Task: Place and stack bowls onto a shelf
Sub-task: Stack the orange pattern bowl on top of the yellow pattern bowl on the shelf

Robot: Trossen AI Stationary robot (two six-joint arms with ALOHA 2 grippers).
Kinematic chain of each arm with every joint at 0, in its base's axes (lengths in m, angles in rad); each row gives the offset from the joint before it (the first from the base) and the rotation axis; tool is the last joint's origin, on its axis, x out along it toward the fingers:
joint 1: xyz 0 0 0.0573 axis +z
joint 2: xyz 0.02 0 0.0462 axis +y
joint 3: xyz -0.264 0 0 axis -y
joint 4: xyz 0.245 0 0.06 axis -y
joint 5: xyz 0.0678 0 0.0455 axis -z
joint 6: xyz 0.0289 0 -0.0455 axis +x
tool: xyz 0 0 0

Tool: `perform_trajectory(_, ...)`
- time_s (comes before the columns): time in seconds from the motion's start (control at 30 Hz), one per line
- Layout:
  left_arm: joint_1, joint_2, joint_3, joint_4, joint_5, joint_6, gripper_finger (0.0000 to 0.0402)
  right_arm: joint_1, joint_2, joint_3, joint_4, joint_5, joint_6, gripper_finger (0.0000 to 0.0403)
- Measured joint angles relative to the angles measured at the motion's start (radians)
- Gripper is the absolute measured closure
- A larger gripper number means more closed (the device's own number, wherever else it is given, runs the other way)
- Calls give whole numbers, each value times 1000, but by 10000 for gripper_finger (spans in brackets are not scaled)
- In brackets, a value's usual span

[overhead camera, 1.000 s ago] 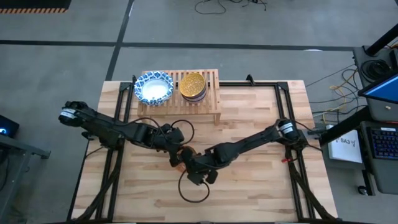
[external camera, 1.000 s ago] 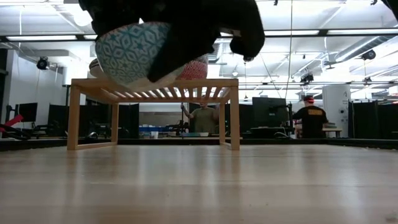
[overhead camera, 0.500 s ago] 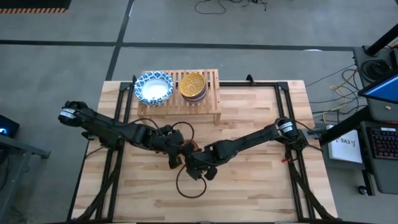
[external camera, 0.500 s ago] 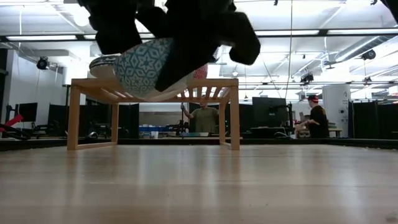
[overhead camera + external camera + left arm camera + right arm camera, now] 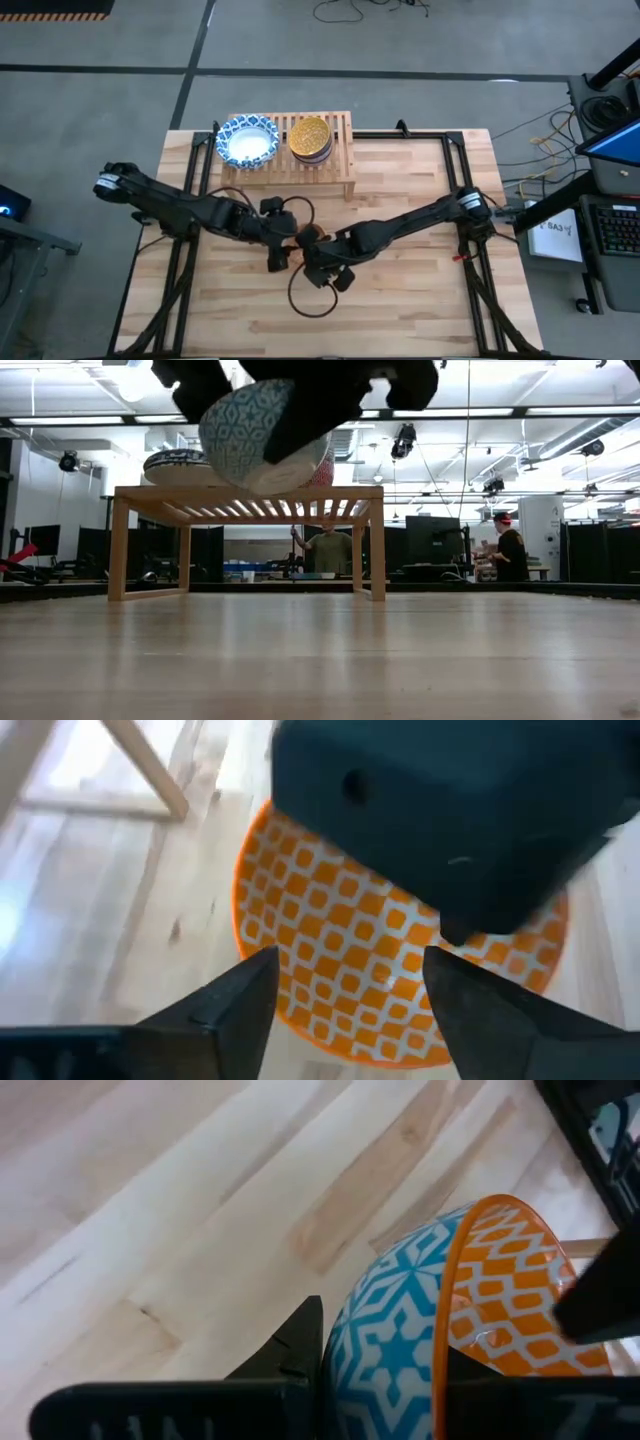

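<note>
A small bowl [image 5: 255,435], teal-patterned outside and orange-patterned inside [image 5: 370,930], hangs tilted above the middle of the table, with my right gripper [image 5: 390,1370] shut on its rim. My left gripper [image 5: 350,970] stands open just beside the bowl, a finger on either side of its near rim, touching nothing. On the shelf [image 5: 340,160] at the far edge rest a wide blue-patterned bowl [image 5: 247,141] and a yellow bowl [image 5: 310,136] on top of a small stack. My right gripper pinches the bowl's rim [image 5: 447,1310], one finger against the teal outer wall [image 5: 300,1350] and the other inside the orange hollow. The fingers slant down from the table's right. The bowl is lifted clear of the table and hangs tilted.
Black cable loops [image 5: 312,296] hang by the two wrists over the table's middle. Bare wood shows on the shelf's right half [image 5: 338,130]. Beyond the table, a person [image 5: 328,550] stands behind the shelf and another [image 5: 510,545] farther right.
My left gripper has opened, staying close beside the bowl. My right gripper has risen a little with the bowl and rolled, so the bowl now hangs higher and more steeply tipped.
</note>
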Motion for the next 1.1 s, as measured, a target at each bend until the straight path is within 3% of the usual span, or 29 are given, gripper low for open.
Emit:
perform_trajectory(0.2,-1,-4,103,-87,-18,88,158,1,-35,-8,-37,-2,51,354)
perform_trajectory(0.43,-69,-91,134,-208,-201,69,174,2,-126,-45,-83,37,134,354)
perform_trajectory(0.63,-150,-223,45,-157,-332,11,187,-10,-216,-47,-70,153,108,354)
perform_trajectory(0.8,-214,-320,-81,10,-466,10,192,-74,-287,-47,16,182,42,354)
perform_trajectory(0.97,-246,-383,-209,180,-509,38,192,-180,-323,-27,80,163,-38,354)
perform_trajectory(1.1,-246,-425,-284,269,-560,62,192,-281,-314,32,104,44,-76,354)
